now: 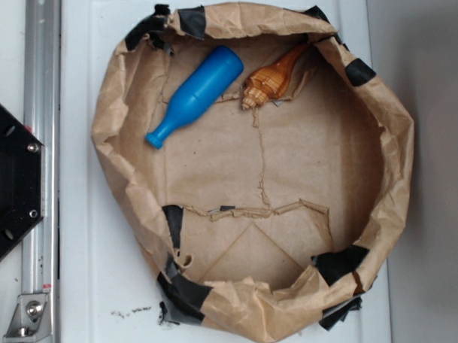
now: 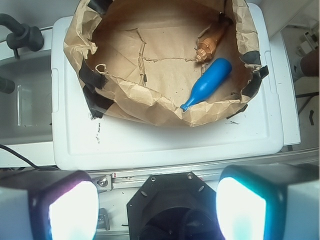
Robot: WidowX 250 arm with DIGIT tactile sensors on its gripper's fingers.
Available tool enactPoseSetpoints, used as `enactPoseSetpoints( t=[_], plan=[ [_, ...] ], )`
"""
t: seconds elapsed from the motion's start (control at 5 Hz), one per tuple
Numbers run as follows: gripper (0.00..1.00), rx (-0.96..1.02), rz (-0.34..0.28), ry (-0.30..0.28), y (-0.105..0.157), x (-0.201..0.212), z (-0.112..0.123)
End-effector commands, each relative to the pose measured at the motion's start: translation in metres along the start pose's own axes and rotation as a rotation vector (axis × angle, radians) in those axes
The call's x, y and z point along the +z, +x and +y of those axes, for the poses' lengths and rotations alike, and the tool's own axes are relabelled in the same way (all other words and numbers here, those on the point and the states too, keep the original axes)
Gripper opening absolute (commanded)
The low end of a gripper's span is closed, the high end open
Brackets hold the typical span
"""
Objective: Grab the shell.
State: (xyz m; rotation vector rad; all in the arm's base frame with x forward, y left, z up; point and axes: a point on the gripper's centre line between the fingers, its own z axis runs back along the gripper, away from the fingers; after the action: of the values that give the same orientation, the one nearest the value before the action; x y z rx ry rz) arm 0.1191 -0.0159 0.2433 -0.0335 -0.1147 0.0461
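The shell (image 1: 271,77) lies in the paper bowl (image 1: 381,117), beside the blue bottle (image 1: 194,96). The gripper (image 2: 155,210) is wide open and far back. Nothing is grabbed yet. Next it must reach over the shell.

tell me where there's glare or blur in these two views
Wrist view: the tool's two finger pads glow washed-out and blurred at the bottom edge; the glossy orange-brown conch shell is sharp. Exterior view: soft, even light, slightly hazy; the smooth blue plastic bottle shows faint sheen.
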Motion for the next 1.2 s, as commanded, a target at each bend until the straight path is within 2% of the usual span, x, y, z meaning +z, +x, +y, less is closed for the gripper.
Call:
enactPoseSetpoints(
  t=[0.0,0.2,0.4,0.6,0.8,1.0],
  plan=[
    [1.00,0.000,0.000,0.000,0.000,0.000,0.000],
    [1.00,0.081,-0.072,0.145,0.041,-0.045,0.024],
    [1.00,0.227,-0.137,0.234,0.082,-0.069,0.029],
    [1.00,0.252,-0.170,0.251,0.110,-0.097,0.034],
    [1.00,0.212,-0.189,0.219,0.125,-0.133,0.053],
    [1.00,0.139,-0.193,0.163,0.139,-0.164,0.064]
  ],
)
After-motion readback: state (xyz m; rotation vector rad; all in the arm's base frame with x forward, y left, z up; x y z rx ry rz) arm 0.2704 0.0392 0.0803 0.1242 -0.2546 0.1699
